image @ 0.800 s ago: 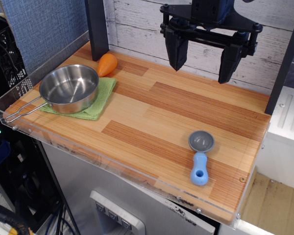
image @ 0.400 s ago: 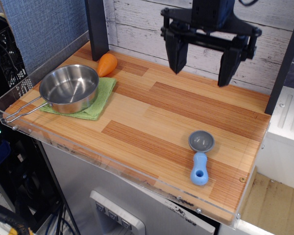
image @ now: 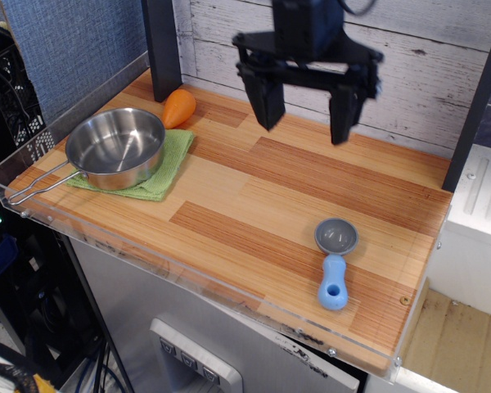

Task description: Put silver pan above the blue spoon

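- In the single view, the gripper hangs above the back edge of the counter, its two dark fingers spread wide with nothing between them.
- The silver pan sits at the left end of the counter on a green cloth, with an orange carrot-like object just beside it toward the back-left corner.
- The pan is round, shiny and shallow, with a thin looped wire handle pointing at the front-left corner (almost touching the clear rim there).
- The blue spoon lies near the front-right corner, grey bowl toward the back, light-blue handle toward the front edge, well apart from the pan.
- Likely risks: the polished, curved wall could slip from the fingers if gripped on the rim at an angle; the cloth may lift or drag along with the pan; the long handle could swing and knock the carrot-like object or catch on the rim.
- At the drop-off, a wide pan set down too close could bump the spoon out of place.
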`<state>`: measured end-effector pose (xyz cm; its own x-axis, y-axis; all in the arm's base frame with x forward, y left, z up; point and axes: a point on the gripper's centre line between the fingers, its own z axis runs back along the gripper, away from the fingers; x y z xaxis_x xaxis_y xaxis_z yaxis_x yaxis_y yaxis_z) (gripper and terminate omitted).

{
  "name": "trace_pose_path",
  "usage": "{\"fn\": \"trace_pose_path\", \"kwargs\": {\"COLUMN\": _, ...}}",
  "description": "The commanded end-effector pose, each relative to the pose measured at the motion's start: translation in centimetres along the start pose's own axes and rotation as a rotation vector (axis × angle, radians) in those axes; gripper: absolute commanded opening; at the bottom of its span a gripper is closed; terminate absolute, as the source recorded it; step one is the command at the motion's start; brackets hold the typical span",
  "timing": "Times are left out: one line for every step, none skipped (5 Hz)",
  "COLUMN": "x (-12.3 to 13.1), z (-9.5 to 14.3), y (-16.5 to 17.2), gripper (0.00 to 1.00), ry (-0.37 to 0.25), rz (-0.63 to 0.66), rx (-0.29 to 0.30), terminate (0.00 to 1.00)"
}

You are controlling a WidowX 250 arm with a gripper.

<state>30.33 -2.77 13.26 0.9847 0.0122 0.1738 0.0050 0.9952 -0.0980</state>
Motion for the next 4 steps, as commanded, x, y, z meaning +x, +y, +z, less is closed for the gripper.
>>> {"fn": "trace_pose_path", "kwargs": {"x": 1.1, "z": -0.2, "y": 7.4, "gripper": 1.0, "ry": 0.071, "rz": -0.02, "rx": -0.051, "terminate": 0.0}}
{"fn": "trace_pose_path", "kwargs": {"x": 1.2, "z": -0.8, "y": 10.1, "gripper": 1.0, "ry": 0.157, "rz": 0.042, "rx": 0.018, "terminate": 0.0}}
{"fn": "trace_pose_path", "kwargs": {"x": 0.8, "z": -1.2, "y": 11.9, "gripper": 1.0, "ry": 0.19, "rz": 0.094, "rx": 0.089, "terminate": 0.0}}
{"fn": "trace_pose_path", "kwargs": {"x": 0.0, "z": -1.8, "y": 13.5, "gripper": 1.0, "ry": 0.192, "rz": 0.151, "rx": 0.143, "terminate": 0.0}}
